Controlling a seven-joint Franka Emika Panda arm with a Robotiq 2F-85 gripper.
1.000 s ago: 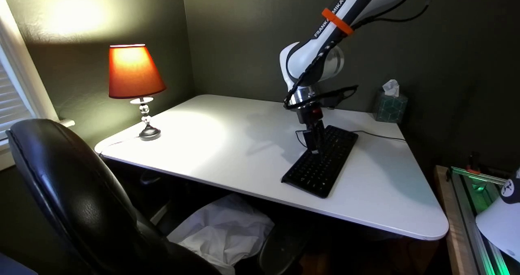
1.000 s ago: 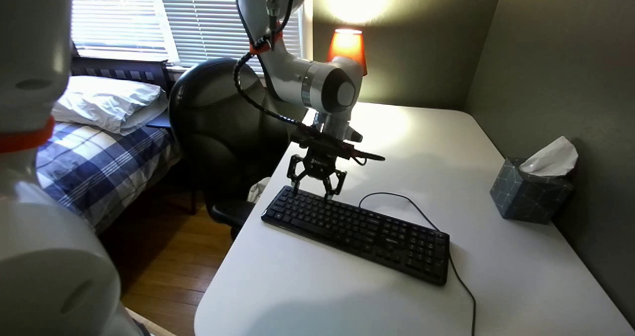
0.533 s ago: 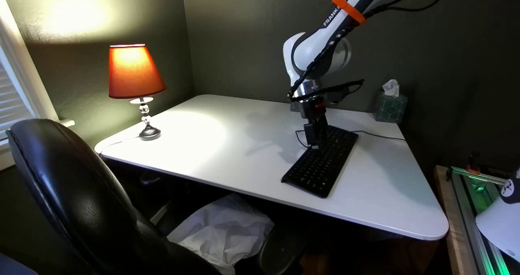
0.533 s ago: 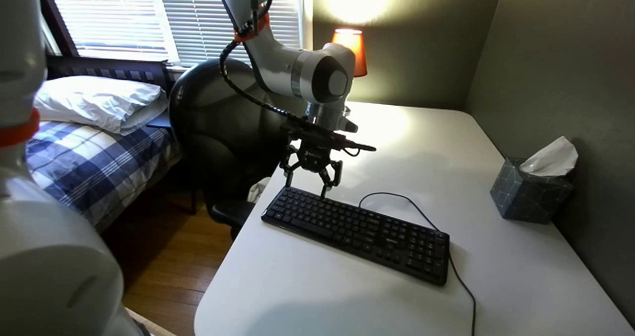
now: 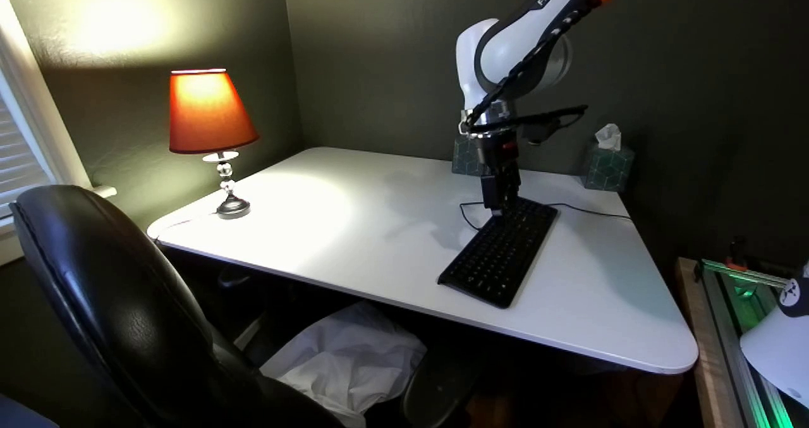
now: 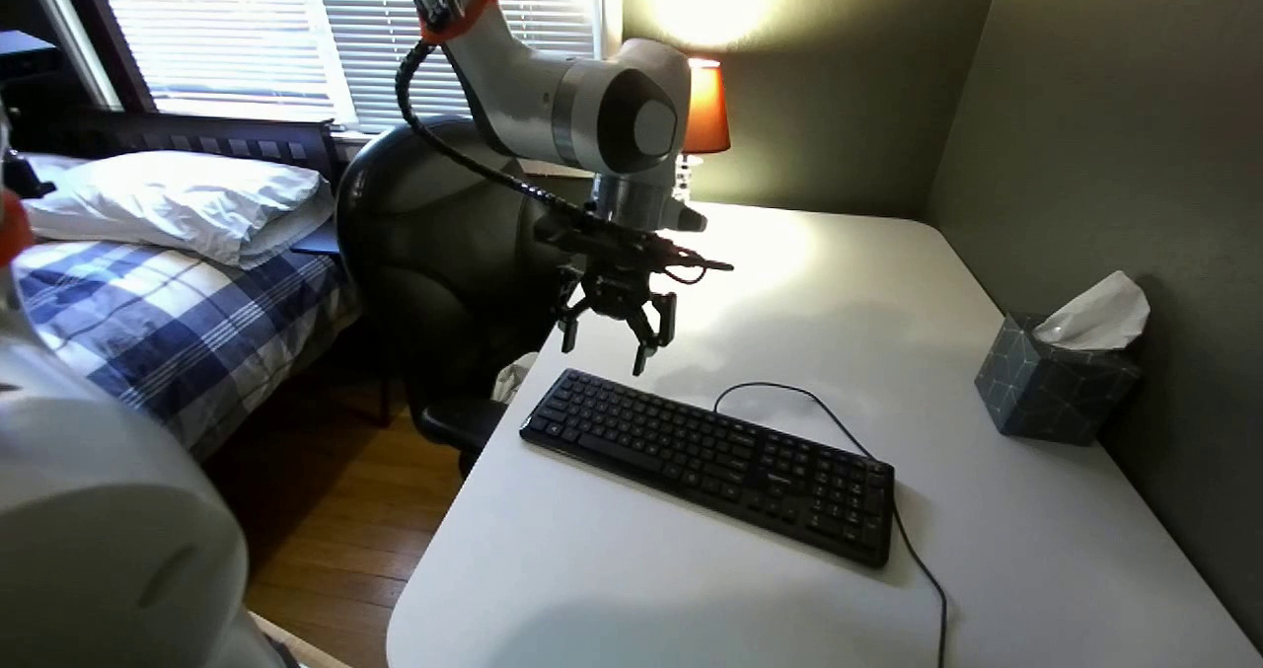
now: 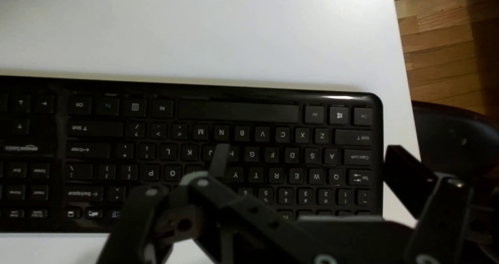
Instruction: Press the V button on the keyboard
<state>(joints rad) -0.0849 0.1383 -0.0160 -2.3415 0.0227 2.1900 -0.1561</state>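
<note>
Lying below the widely parted jaws, the keyboard sits apart from them.

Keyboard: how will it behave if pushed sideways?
The keyboard probably won't tip or roll: it lies flat on the desk. Likely stiff, judging by its straight edges. Its thin, curving cable looks floppy and might drag behind.

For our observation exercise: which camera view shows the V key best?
Wrist view: the V key is uncovered and legible, though inverted. Both exterior views show the keyboard, but V cannot be picked out.
</note>
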